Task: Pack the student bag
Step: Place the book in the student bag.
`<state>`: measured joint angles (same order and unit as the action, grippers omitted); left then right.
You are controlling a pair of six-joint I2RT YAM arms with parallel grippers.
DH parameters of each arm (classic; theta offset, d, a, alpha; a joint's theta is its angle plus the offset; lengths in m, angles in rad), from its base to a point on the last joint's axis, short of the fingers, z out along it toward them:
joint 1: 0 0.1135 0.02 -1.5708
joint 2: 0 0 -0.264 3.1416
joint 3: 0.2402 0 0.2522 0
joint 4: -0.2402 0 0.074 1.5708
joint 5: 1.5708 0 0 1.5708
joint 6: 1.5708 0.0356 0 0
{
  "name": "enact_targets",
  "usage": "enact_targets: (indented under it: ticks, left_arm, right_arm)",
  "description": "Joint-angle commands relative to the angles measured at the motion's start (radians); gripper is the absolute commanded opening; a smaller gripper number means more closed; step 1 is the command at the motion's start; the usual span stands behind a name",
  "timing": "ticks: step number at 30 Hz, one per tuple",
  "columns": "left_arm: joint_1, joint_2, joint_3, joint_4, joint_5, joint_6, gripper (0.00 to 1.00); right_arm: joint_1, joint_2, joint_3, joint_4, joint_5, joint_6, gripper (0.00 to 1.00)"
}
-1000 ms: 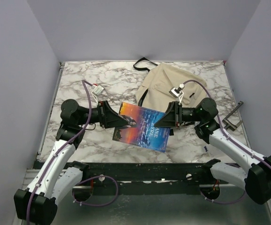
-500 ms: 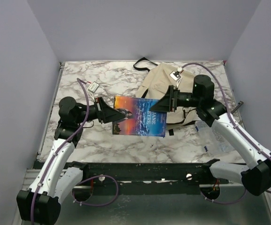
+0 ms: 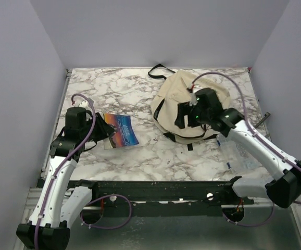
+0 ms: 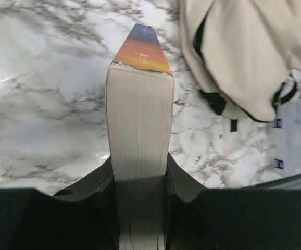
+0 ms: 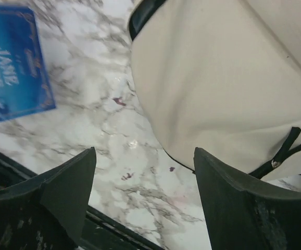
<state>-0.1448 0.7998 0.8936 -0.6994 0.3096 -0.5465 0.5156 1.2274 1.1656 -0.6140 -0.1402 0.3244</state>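
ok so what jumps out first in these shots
The bright blue-and-orange book, clamped in the left gripper over the left of the marble table. Then the big cream bag at back right, with the right gripper open above its near edge.

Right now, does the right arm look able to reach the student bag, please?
Probably yes: the right arm hangs just over the student bag's edge with its jaws open, and nothing lies between; the book is held well aside.
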Motion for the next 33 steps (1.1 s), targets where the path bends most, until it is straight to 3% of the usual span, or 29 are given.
enact_targets:
  ticks: [1, 4, 7, 12, 21, 23, 25, 26, 30, 33]
  left_arm:
    - [-0.004, -0.044, 0.057, -0.018, -0.160, 0.046, 0.00]
    - [-0.008, -0.039, 0.058, -0.023, -0.150, 0.045, 0.00]
    - [-0.010, -0.046, 0.048, -0.016, -0.147, 0.046, 0.00]
    - [-0.011, -0.047, 0.046, -0.010, -0.101, 0.048, 0.00]
    - [-0.012, -0.051, 0.035, -0.002, -0.067, 0.043, 0.00]
    - [-0.012, -0.051, 0.032, 0.004, -0.050, 0.035, 0.00]
    - [-0.012, -0.054, 0.026, 0.010, -0.033, 0.025, 0.00]
    - [-0.012, -0.053, 0.023, 0.014, -0.025, 0.016, 0.00]
    - [-0.012, -0.047, -0.012, 0.073, 0.065, -0.050, 0.00]
    - [-0.010, -0.028, -0.051, 0.184, 0.186, -0.153, 0.00]
  right_arm:
    - [0.254, 0.145, 0.024, -0.120, 0.523, -0.111, 0.79]
    - [0.379, 0.268, 0.062, -0.165, 0.765, -0.113, 0.80]
    - [0.427, 0.379, 0.079, -0.167, 0.958, -0.137, 0.81]
    - [0.426, 0.530, 0.145, -0.213, 1.064, -0.153, 0.70]
    - [0.426, 0.513, 0.127, -0.096, 1.051, -0.212, 0.45]
    - [0.426, 0.515, 0.119, -0.084, 1.062, -0.213, 0.33]
    - [0.425, 0.518, 0.122, -0.082, 1.079, -0.195, 0.04]
    - [0.425, 0.518, 0.130, -0.088, 1.096, -0.175, 0.01]
    - [0.410, 0.490, 0.208, -0.112, 1.046, -0.088, 0.01]
    - [0.349, 0.406, 0.249, -0.062, 0.808, -0.054, 0.01]
